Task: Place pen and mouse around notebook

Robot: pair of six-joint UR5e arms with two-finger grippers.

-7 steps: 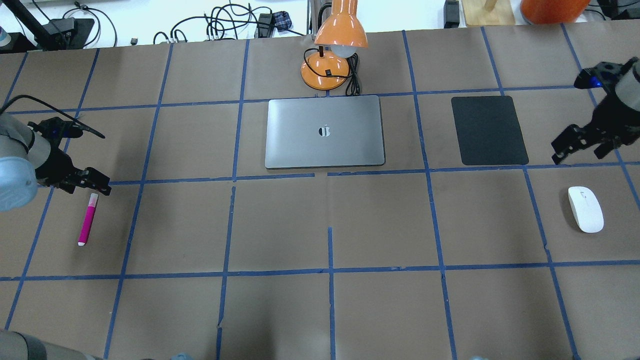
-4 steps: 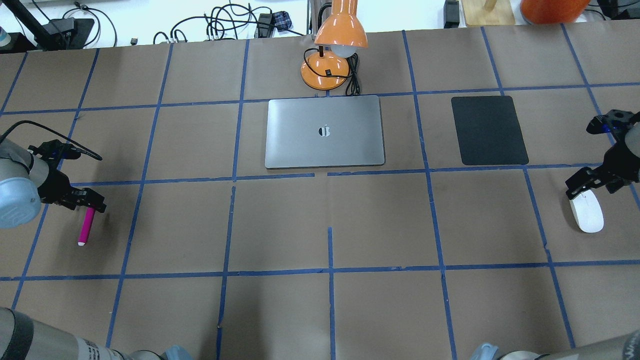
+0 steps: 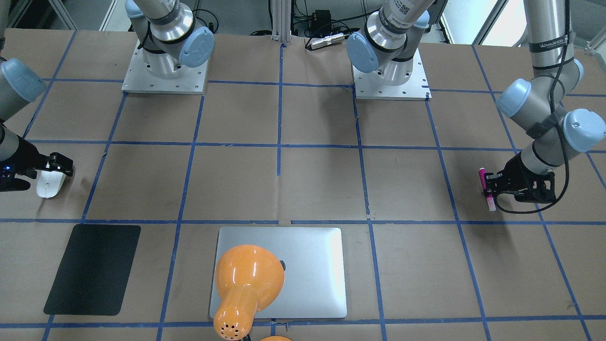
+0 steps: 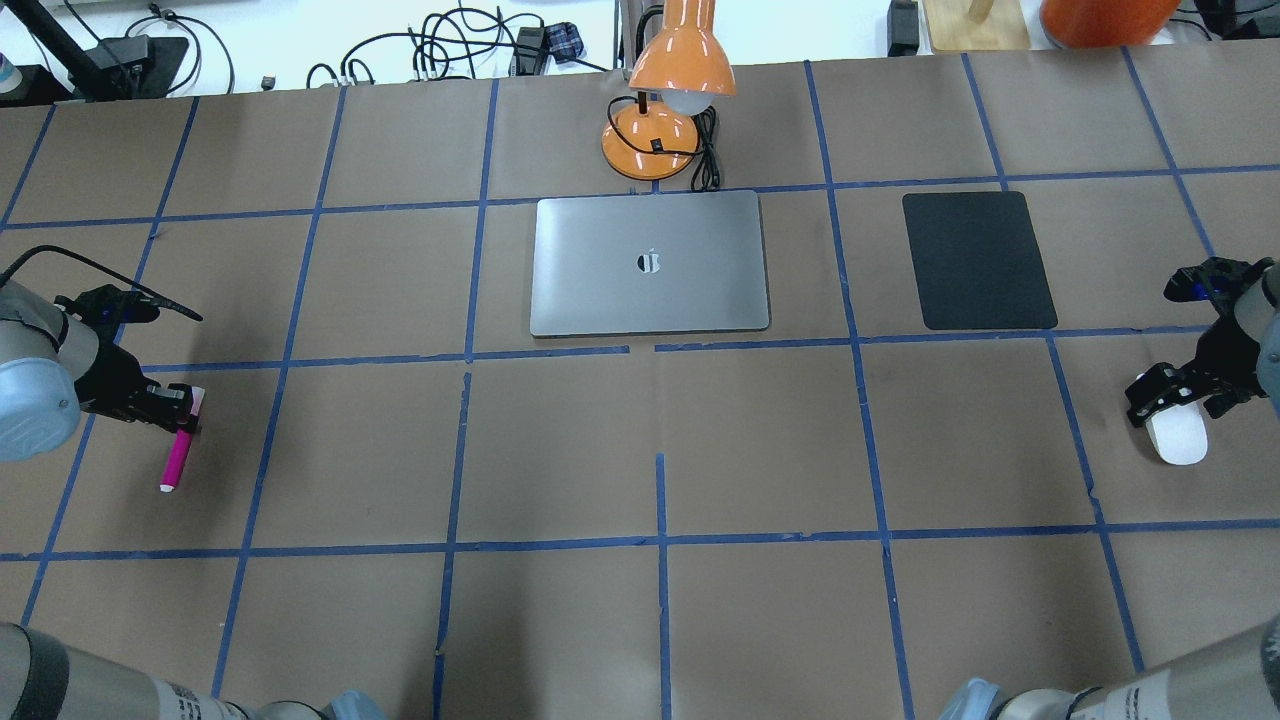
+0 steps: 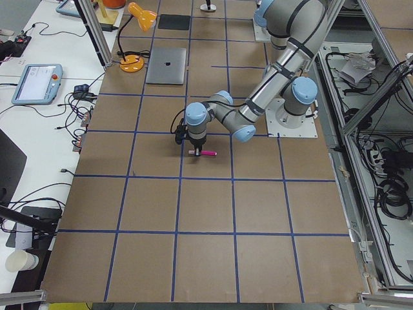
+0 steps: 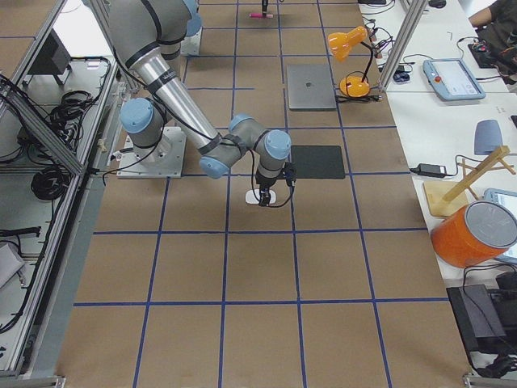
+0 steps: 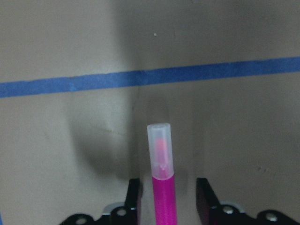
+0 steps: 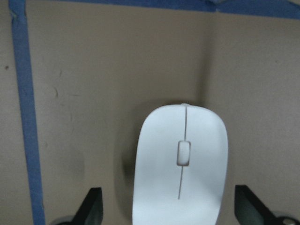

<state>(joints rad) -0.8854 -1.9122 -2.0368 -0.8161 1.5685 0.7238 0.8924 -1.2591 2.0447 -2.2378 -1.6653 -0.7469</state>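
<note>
The pen [image 4: 177,455] is found lying flat on the brown table [image 4: 760,450], far out on the robot's left and well apart from the notebook [image 4: 650,262]. The left gripper [image 4: 182,408] is lowered over the pen's capped half. In the left wrist view its two fingers [image 7: 135,199] are seen on either side of the pink barrel, with a narrow gap left on each side, so the pen is not clamped. The pale cap is pointed away from the wrist camera, towards a blue tape line [image 7: 150,77].

The mouse [image 4: 1180,440] is set on the table at the far right, well apart from the notebook and near one corner of a black mat [image 4: 978,260]. The right gripper [image 4: 1165,395] is lowered over it and spread wide. Bare paper is shown between the white shell and each of the fingers [image 8: 93,206], and nothing is gripped.

The notebook is laid closed at the middle of the table's far half, just in front of an orange lamp [image 4: 665,90].
</note>
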